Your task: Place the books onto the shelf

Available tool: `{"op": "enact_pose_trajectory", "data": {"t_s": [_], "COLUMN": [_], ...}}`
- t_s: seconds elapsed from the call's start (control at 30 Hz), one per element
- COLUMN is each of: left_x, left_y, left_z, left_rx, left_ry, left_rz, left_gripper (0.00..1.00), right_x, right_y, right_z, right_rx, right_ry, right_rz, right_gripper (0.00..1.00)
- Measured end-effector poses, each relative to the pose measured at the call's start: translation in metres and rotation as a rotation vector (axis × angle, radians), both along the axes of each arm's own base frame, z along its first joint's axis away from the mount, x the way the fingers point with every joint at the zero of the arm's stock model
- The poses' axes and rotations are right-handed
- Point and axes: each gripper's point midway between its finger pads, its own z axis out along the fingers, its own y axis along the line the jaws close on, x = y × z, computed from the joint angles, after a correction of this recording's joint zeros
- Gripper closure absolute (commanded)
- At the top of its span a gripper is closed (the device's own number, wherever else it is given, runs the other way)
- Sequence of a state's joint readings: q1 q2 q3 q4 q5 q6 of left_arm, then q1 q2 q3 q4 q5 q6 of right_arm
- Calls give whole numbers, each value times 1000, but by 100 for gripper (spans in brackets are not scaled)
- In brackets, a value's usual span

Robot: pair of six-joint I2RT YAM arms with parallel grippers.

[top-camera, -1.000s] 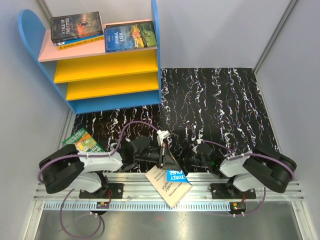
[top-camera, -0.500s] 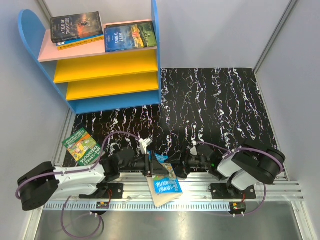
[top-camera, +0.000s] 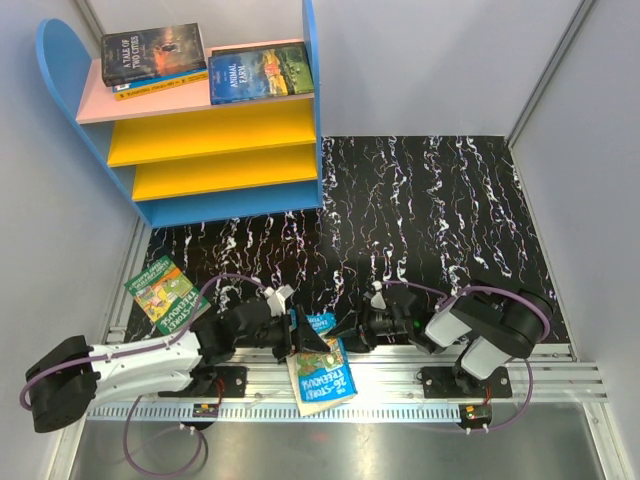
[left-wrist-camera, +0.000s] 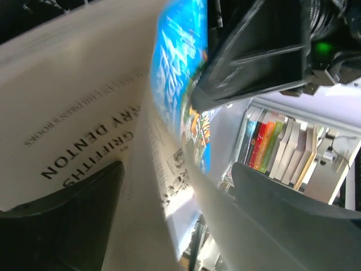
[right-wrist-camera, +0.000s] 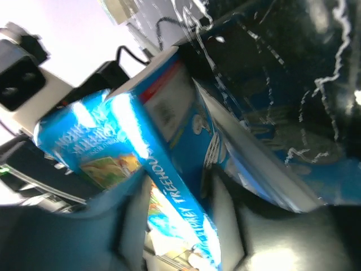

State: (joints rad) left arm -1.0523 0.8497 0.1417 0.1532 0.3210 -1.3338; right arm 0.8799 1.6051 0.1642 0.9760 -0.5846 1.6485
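Left hand [top-camera: 292,335]: my fingers [left-wrist-camera: 67,226] stand wide apart, with a white page of the blue book between them; I pinch nothing.
Right hand [top-camera: 352,332]: it faces my left one across the book, a finger on each side of the spine. The wrist view is too blurred to tell whether I grip it.
Blue book [top-camera: 322,375]: at the near edge between my two arms, cover up, reaching out over the metal rail [top-camera: 560,378]. In the left wrist view its cover gapes away from the pages.
Green book [top-camera: 165,292]: flat on the counter [top-camera: 450,200] at the near left, just beside my left arm and well apart from the blue one.
Shelf [top-camera: 60,60]: at the far left. Its pink top board [top-camera: 95,105] carries a dark book [top-camera: 152,52] lying on a thinner one, and beside them the Animal Farm book [top-camera: 262,72].
In the way: my left arm lies across the near left, between the green book and the blue one. My hands meet nose to nose at the near middle with only the book between them.
Edges: grey walls close in on the left, right and far sides; the shelf's straight side panel [top-camera: 312,100] stands up at the far middle.
Open room: the black marbled stretch from my hands to the shelf and across the whole right half, and the two yellow boards [top-camera: 215,130].
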Motion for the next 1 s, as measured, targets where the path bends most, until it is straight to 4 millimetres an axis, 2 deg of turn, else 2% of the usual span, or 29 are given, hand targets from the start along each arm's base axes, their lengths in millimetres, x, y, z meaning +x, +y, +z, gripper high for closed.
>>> {"op": "enact_pose_trajectory", "data": {"t_s": [0.07,0.1,0.13,0.4,0.53,0.63,0.77,0.8,0.9,1.0], "left_x": [1,1,1,1,9,28,55,59,69,75], "left_y": [0,0,1,4,7,12,31,37,71,106], "left_z": [2,2,3,5,19,54,119,130,166,198], "left_rx": [20,28,34,85,200,286,341,346,384,399], "left_ry": [12,16,19,25,-24,-117,-262,-285,-359,-422], "left_rz": [6,6,8,0,-13,21,142,168,289,404], "left_gripper": [11,11,10,6,1,1,1,1,1,1], "right_x": [-2,-4,-5,-6,3,23,61,65,86,109], "right_y": [-1,-1,-2,3,13,32,54,55,63,72], "right_z": [-3,-5,-6,-8,7,45,117,122,155,172], "right_rx": [-4,-8,-11,-24,-63,-89,-78,-77,-71,-66], "right_ry": [-20,-35,-50,-67,-111,-225,-420,-432,-502,-525], "right_rz": [19,32,46,97,131,156,143,137,100,71], "right_gripper": [78,97,100,100,100,100,100,100,100,100]}}
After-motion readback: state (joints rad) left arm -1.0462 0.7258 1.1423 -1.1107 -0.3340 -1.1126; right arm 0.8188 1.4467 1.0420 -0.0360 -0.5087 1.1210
